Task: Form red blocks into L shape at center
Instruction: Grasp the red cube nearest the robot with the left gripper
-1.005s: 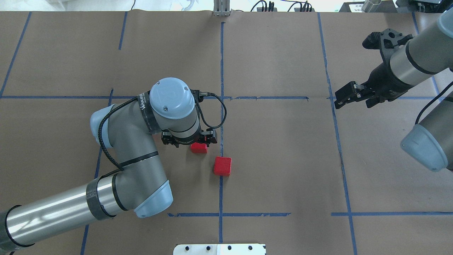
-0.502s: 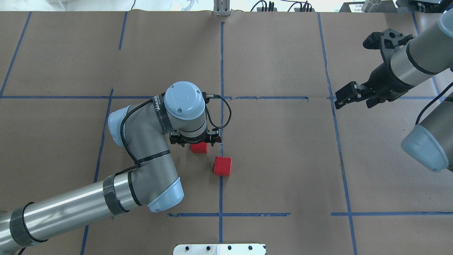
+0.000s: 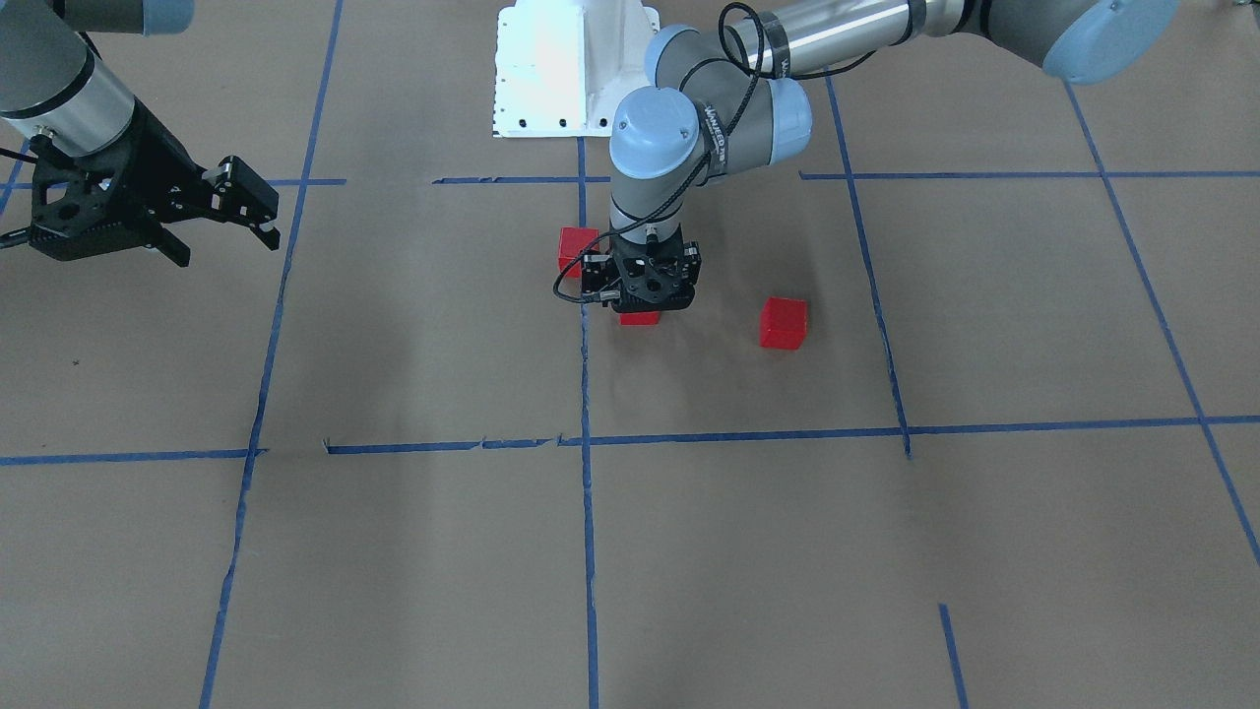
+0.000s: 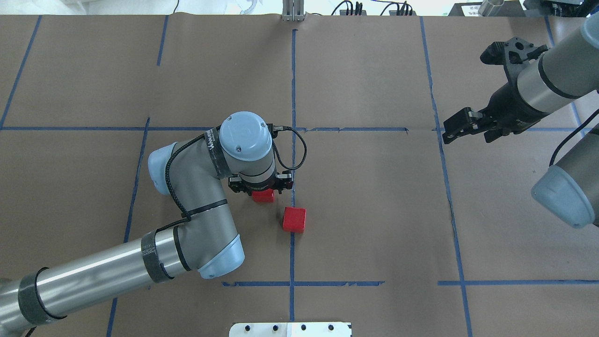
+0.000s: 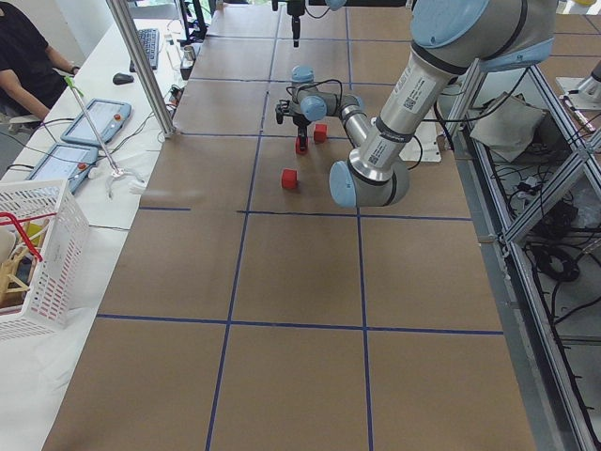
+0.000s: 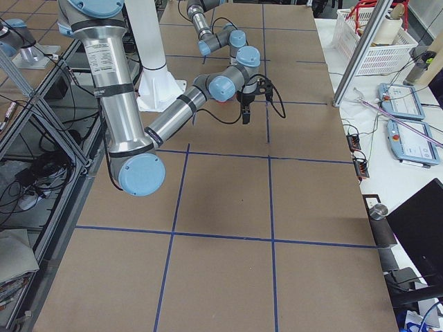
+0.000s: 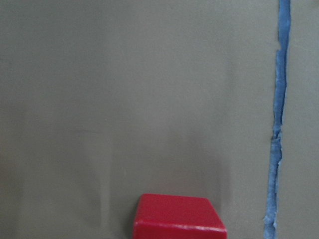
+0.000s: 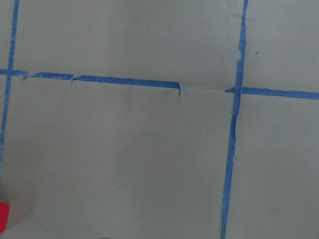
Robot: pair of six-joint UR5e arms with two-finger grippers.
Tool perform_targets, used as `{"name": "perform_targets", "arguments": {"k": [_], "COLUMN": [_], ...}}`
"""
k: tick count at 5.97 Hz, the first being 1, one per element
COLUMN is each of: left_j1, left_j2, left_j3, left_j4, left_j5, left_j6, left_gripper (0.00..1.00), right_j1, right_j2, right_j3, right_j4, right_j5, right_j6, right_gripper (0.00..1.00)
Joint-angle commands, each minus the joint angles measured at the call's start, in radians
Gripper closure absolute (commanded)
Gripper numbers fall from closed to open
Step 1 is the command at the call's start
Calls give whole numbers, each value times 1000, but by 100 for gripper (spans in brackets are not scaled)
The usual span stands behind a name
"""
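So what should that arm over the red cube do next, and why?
Probably close the left gripper on the red block under it, if it isn't gripped; its fingers are hidden. That block, a second block on the blue tape line and the third block lie apart, so no L yet.

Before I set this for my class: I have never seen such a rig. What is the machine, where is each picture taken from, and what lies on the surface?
Two robot arms stand at a paper-covered table marked with blue tape. The pictures come from above, from across the table, from each end, and from a camera on each wrist. Three red blocks lie apart from each other. The left tool hangs right over the middle one; whether it grips it is unclear. The right tool sits off to the side, open and empty.
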Motion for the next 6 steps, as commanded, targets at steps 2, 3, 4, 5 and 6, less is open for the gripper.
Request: {"name": "perform_targets", "arguments": {"k": [2,3,4,5,6], "left_j1": [0,2,6,41,77], "left_j2": [-48,-80,-85,-85,-94], "left_j3": [-2,2,4,7,19], "left_j4": [4,11,19,22,22], "left_j5": [43,88,90,97,157], "left_j6": [-6,-33,-43,-63,-76], "left_gripper": [100,100,100,100,100], "right_j1": [1,2,2,2,2], "right_j2": [-2,-11,-12,-12,-14], "right_j3": [1,1,7,7,9], "right_j4": [-1,1,-1,1,1], "right_j5": [0,0,0,0,0], "right_j6": [3,3,3,3,3], "right_gripper": [0,0,0,0,0]}}
